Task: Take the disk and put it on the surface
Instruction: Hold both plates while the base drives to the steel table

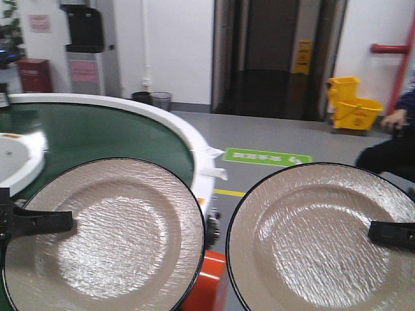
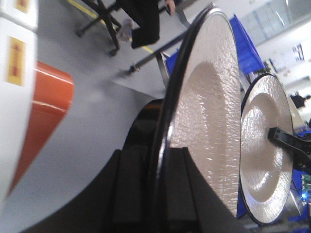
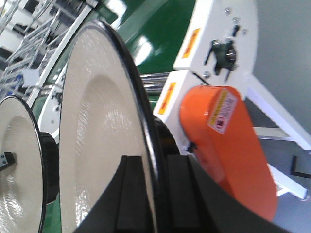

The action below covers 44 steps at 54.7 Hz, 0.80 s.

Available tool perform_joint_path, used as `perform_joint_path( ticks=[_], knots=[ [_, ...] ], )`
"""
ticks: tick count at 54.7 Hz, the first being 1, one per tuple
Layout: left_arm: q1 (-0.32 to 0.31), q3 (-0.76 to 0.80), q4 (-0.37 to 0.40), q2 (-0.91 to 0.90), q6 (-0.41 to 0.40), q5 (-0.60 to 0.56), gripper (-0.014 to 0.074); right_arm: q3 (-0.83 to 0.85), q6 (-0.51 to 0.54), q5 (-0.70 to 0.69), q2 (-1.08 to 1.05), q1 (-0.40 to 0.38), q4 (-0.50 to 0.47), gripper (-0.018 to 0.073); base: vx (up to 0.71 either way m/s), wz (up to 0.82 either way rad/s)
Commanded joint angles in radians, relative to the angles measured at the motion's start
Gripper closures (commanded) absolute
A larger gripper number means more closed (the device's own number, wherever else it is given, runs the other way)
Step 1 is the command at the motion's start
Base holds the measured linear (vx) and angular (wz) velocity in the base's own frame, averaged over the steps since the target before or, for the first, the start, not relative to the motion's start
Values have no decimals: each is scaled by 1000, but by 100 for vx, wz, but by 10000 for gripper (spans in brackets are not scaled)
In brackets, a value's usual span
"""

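Note:
Two beige textured disks with black rims are held up off any support. The left disk (image 1: 110,233) is clamped at its left rim by my left gripper (image 1: 61,222). The right disk (image 1: 318,240) is clamped at its right rim by my right gripper (image 1: 379,232). In the left wrist view the left gripper (image 2: 165,155) pinches the edge of its disk (image 2: 209,107), and the other disk (image 2: 265,150) shows behind it. In the right wrist view the right gripper (image 3: 151,165) pinches its disk (image 3: 97,126). The surface is out of view.
A green curved conveyor belt (image 1: 97,129) with a white rim lies behind the left disk. An orange housing (image 3: 228,145) sits below between the disks. A yellow mop bucket (image 1: 353,107) and a seated person (image 1: 395,142) are at the right.

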<state>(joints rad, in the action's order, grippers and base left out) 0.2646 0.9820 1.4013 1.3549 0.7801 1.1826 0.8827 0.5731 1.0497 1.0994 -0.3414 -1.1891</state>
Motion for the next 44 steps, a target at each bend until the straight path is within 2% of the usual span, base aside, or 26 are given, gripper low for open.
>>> perform_joint_path(
  ticks=[1,24,44],
  knots=[
    [-1,32,141,-38,-13,69,603,30,1,-5,-25,-5,-125,568,-11,-54],
    [-1,32,141,-38,-13,69,603,30,1,-4,-25,-5,-125,568,-7,-56],
    [-1,32,141,-38,-13,69,603,30,1,-4,-25,-5,-125,568,5,-56]
  ],
)
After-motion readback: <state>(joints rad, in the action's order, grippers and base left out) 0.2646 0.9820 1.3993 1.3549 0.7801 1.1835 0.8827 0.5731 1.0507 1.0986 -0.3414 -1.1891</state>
